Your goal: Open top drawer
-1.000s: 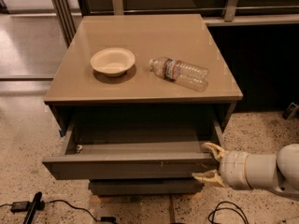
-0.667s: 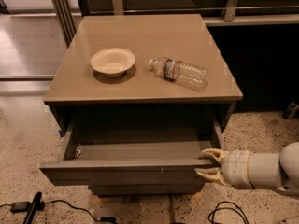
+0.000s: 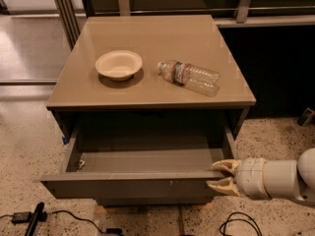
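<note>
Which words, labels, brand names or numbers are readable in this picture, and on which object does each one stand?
No text can be read anywhere.
The plastic bottle carries a label band, but its print is too blurred to read.
The bowl, the cabinet top and the top drawer show no writing.
The gripper, at the drawer front's right end, shows no marking.

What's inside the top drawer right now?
The top drawer shows a bare grey floor with one small pale item in its front-left corner. Its back lies in shadow under the tabletop. The gripper clamps the front's right end.
</note>
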Controlling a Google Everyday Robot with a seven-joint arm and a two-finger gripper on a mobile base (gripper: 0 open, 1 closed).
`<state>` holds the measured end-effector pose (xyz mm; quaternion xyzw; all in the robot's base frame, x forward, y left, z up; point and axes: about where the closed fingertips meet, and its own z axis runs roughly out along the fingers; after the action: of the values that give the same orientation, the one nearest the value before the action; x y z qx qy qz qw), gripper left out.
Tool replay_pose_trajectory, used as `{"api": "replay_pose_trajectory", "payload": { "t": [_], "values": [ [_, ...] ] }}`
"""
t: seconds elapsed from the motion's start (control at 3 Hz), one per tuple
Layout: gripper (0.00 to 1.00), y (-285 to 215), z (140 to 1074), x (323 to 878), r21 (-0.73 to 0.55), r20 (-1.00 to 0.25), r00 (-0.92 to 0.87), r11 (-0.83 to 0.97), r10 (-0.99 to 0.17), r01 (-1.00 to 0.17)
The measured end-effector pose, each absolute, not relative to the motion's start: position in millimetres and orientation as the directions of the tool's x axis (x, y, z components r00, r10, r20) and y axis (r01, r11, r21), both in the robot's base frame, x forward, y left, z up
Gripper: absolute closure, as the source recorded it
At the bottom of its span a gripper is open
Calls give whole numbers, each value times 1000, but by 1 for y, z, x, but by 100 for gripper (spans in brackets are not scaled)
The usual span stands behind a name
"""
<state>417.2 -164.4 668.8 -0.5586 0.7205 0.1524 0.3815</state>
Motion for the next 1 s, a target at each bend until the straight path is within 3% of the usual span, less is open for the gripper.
{"api": "replay_pose_trajectory", "payload": {
  "t": [0.33,0.67,1.0],
  "values": [
    [100,-167,671,406,-205,-719,-89,333,-689,-920],
    [86,-167,671,406,-205,-719,-89,333,-689,-920],
    [63,-167,671,406,-205,-719,-89,333,-689,-920]
  ]
}}
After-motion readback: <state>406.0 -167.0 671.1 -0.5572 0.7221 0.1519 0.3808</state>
